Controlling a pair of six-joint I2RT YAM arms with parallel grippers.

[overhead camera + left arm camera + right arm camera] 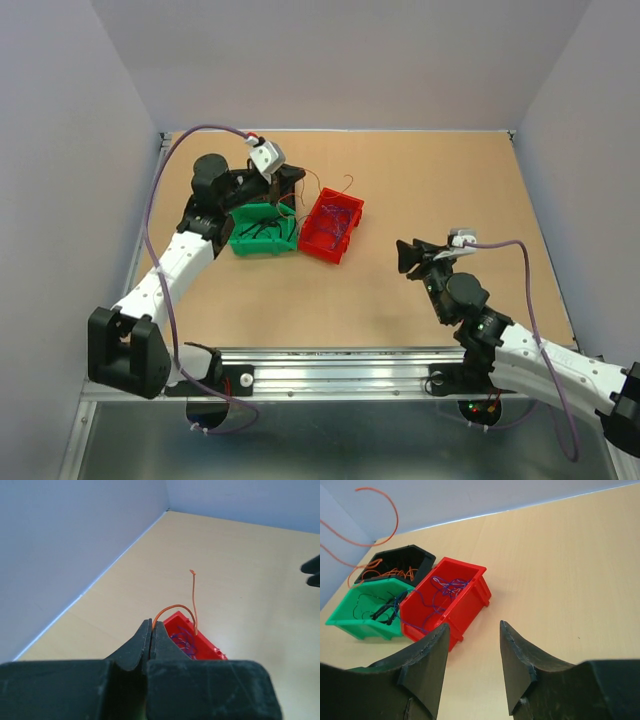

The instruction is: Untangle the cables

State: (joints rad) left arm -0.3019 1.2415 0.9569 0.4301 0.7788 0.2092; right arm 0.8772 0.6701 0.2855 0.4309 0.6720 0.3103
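Note:
My left gripper [152,625] is shut on a thin orange cable [176,607] that arcs up out of the jaws and ends in the air above the red bin [212,650]. In the top view this gripper [296,178] hovers over the bins at the back left. My right gripper [472,630] is open and empty, well above the table right of the bins, as the top view [403,257] also shows. Purple cables [447,587] lie in the red bin [462,605]. Black cables [385,610] lie in the green bin [362,625]. Orange cables [390,573] lie in the black bin [422,560].
The three bins stand together at the table's back left: the green bin [262,247], the red bin [322,248], and the black one mostly hidden under the left arm. Grey walls enclose the table on three sides.

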